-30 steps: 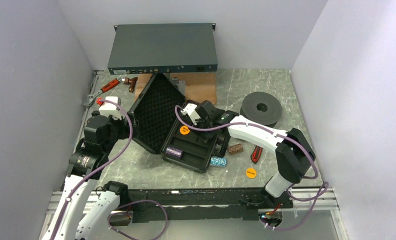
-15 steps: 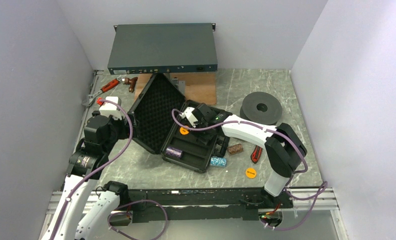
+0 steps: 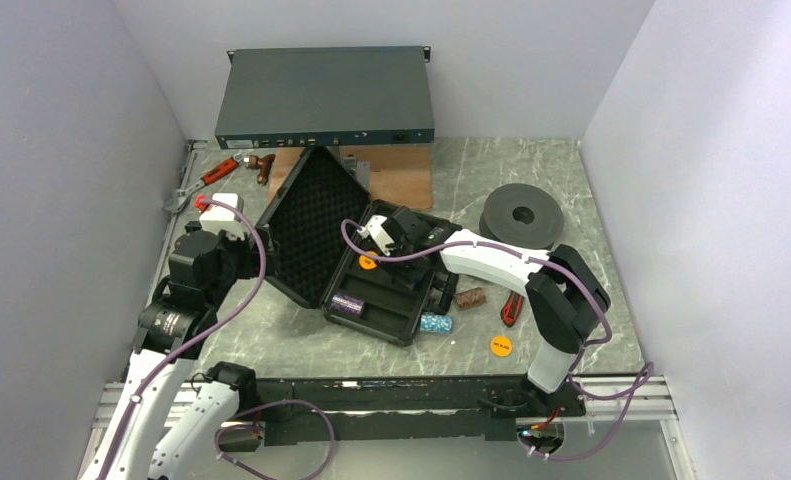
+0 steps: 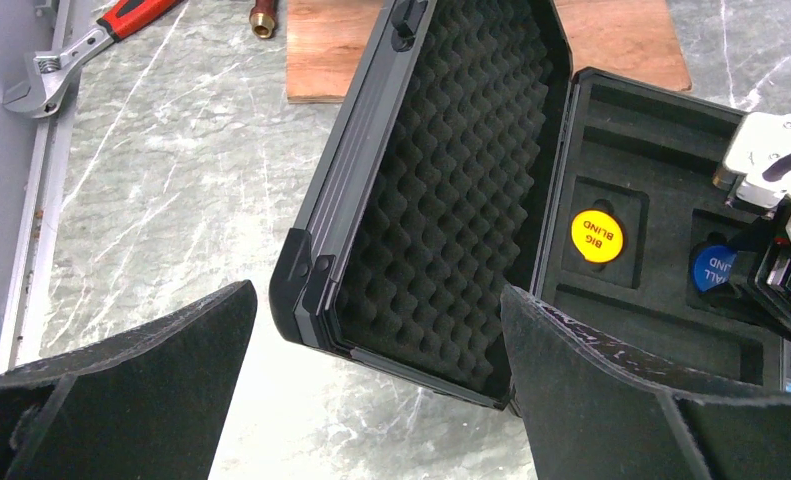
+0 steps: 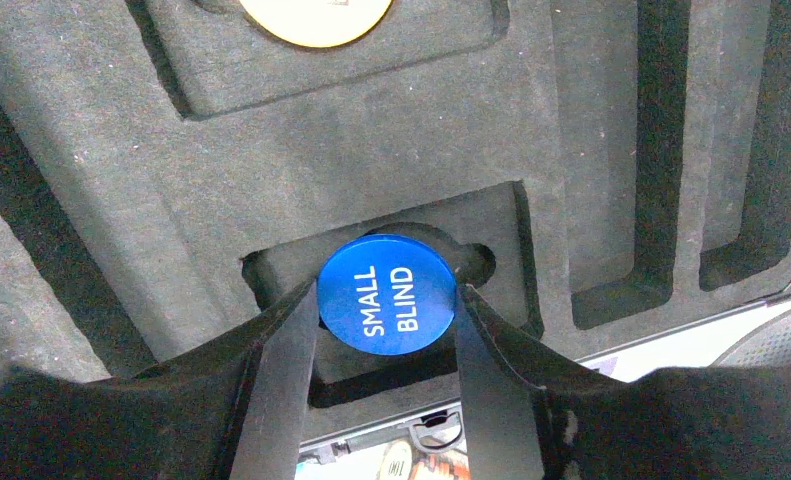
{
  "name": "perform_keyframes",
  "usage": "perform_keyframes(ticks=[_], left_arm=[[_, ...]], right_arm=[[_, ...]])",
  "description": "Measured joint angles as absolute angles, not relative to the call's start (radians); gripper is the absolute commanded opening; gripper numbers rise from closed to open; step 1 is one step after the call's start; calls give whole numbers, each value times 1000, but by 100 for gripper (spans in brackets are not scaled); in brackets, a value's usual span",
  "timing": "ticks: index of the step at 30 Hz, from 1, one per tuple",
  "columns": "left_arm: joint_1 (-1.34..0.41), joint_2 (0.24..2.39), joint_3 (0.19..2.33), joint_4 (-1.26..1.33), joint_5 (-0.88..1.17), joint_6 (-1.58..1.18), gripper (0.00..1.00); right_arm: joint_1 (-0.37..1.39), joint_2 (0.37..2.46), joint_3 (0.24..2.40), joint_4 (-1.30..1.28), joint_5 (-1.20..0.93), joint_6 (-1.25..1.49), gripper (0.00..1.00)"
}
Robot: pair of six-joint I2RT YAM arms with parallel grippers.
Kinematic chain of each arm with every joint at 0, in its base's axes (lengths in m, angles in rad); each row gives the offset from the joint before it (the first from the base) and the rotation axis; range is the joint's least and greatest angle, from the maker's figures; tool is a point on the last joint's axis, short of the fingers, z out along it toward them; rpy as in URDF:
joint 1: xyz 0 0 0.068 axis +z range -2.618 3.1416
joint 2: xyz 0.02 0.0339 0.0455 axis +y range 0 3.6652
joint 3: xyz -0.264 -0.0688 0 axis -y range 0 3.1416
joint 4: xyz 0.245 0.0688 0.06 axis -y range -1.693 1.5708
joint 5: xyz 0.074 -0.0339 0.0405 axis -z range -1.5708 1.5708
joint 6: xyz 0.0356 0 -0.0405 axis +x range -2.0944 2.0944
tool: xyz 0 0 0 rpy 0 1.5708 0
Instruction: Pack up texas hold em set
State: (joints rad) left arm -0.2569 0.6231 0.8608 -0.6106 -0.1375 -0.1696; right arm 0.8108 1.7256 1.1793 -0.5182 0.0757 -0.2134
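Pinching one blue disc [image 5: 386, 288] marked "SMALL BLIND", the right gripper [image 5: 386, 302] holds it at a slot [image 5: 476, 262] in the black case [image 3: 306, 235], mid-frame. One yellow disc [image 4: 597, 236] reads "BIG BLIND". The left gripper [image 4: 373, 300] is spread wide, empty.

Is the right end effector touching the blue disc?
Touching. Right wrist view: fingers of the right end effector meet the blue disc at opposite edges, no gap.

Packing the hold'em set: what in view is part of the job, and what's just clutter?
Job: black case, blue Small Blind disc, yellow Big Blind disc, purple roll, teal roll, brown roll, orange disc.
Clutter: grey rack unit, wrench, red-black tool, black spool, wooden board.
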Motion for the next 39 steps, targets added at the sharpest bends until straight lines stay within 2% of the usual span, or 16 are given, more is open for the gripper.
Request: perform_keyframes(ticks=[11,20,39], left_arm=[[-263,622,860,-611,-139,-170,99],[-263,619,859,-611,-140,-170,99],[-263,619,859,-611,-145,-170,99]], right_arm=[[816,1752,1207,-540,104,-218,41],[806,1771,1208,-532,129,-225,48],[795,1767,1208,-533,73,-224,57]])
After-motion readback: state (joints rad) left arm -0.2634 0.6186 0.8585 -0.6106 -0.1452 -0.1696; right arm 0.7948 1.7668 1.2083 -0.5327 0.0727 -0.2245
